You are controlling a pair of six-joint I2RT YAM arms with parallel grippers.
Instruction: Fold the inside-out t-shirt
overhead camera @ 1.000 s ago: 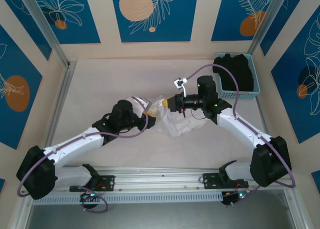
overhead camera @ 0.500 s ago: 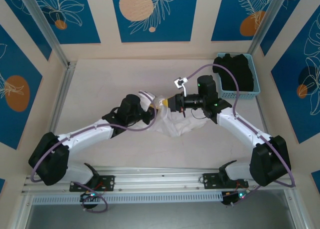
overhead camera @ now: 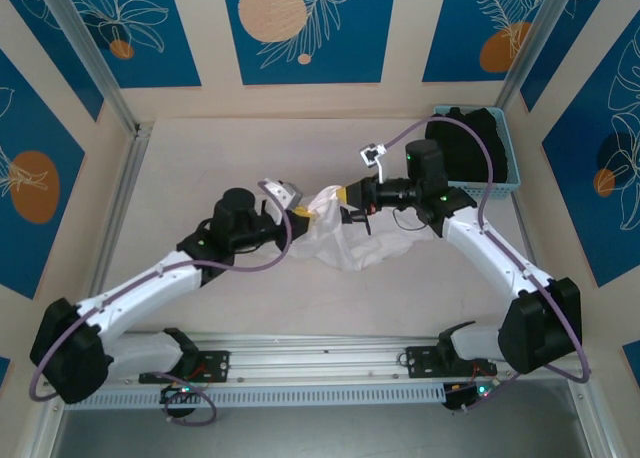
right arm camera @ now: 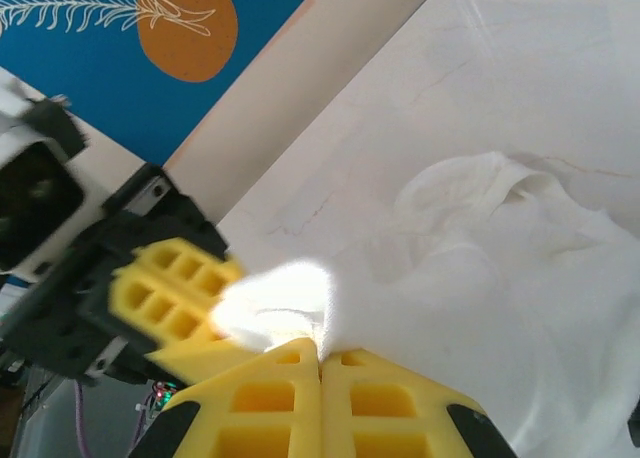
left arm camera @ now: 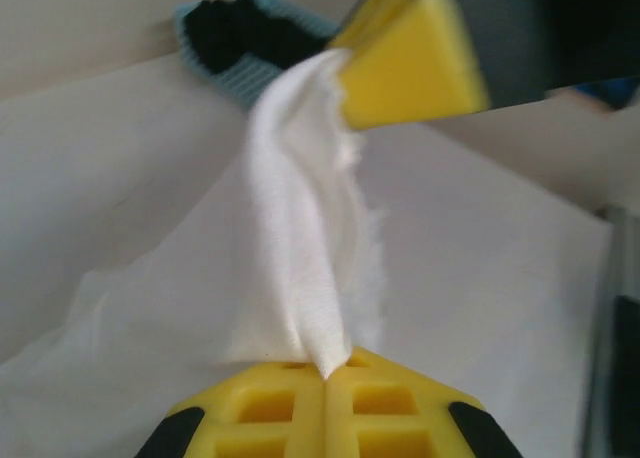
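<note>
My left gripper [left arm camera: 325, 376] is clamped on a twisted ridge of the wrinkled white cotton t-shirt [overhead camera: 352, 244]. My right gripper [right arm camera: 320, 362] is closed on the same ridge, near the left one. I judge the step to be opening the bunch, so I'd draw both arms apart evenly and level, lifting gently so neither thin pinch slips. The shirt lies crumpled in the middle of the pale table [overhead camera: 200, 158]. The ridge spans between the fingertips, and the bulk trails on the near side.

A blue basket [overhead camera: 490, 187] is sitting at the table's [overhead camera: 200, 158] far right corner, holding a black garment [overhead camera: 468, 138]. Blue panels [overhead camera: 300, 28] with orange circles and white leaves are lining the walls.
</note>
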